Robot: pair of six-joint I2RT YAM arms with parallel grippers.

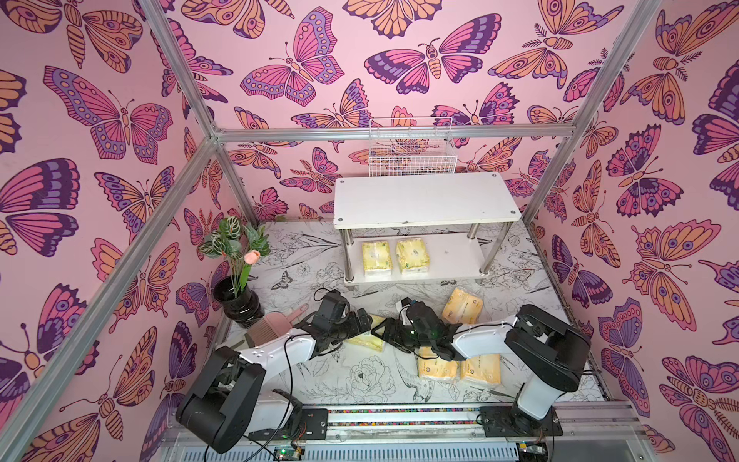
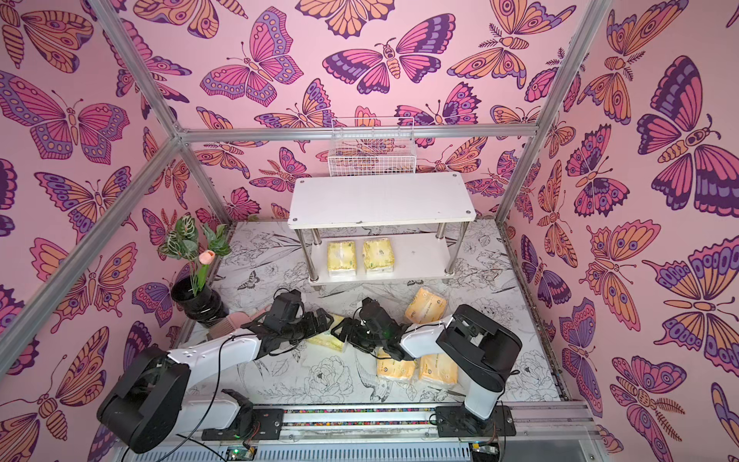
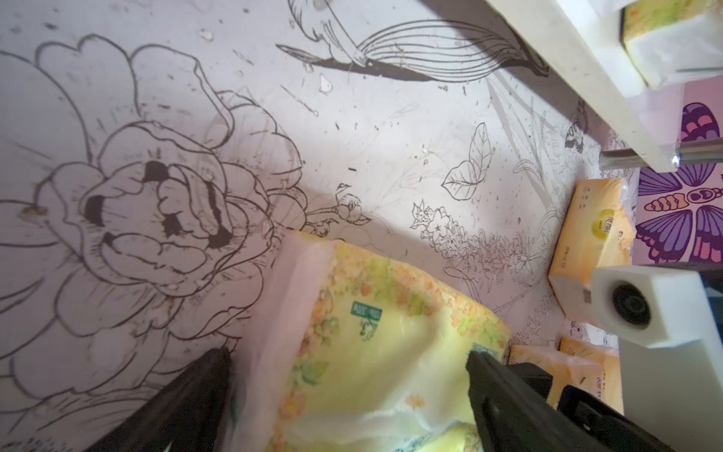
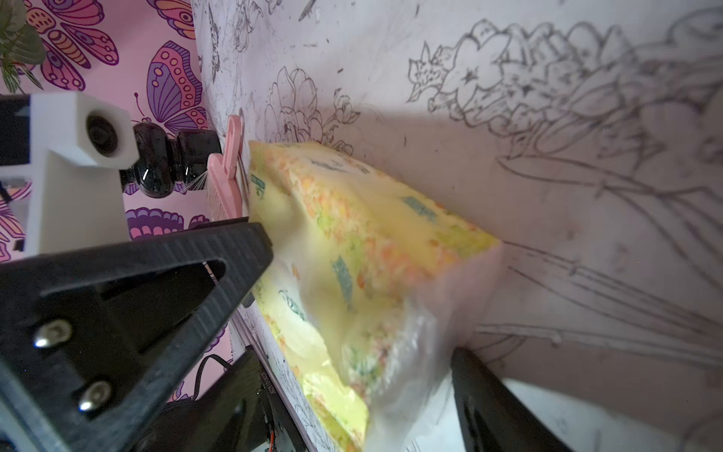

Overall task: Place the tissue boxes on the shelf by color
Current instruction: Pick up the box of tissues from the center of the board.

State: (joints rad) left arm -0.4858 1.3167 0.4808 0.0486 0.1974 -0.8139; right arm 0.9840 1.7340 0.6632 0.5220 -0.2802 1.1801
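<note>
A pale yellow tissue box (image 1: pixel 364 342) sits between my two grippers at mid-table. My left gripper (image 3: pixel 348 354) is open, with the box between its fingers (image 3: pixel 504 399). My right gripper (image 4: pixel 354 352) stands open and straddles the other end of the same box (image 4: pixel 371 242), with small gaps at both fingers. The white shelf (image 1: pixel 424 196) stands at the back. Two pale yellow boxes (image 1: pixel 377 258) (image 1: pixel 412 255) lie side by side on its lower board. One orange box (image 1: pixel 462 306) lies in front of the shelf, and two more (image 1: pixel 438 368) (image 1: pixel 480 370) lie under the right arm.
A black vase with a plant (image 1: pixel 238 302) stands at the left, with a pink brush (image 1: pixel 268 326) beside it, close to the left arm. A white wire basket (image 1: pixel 412 154) hangs on the back rail above the shelf. Aluminium frame posts stand at the corners.
</note>
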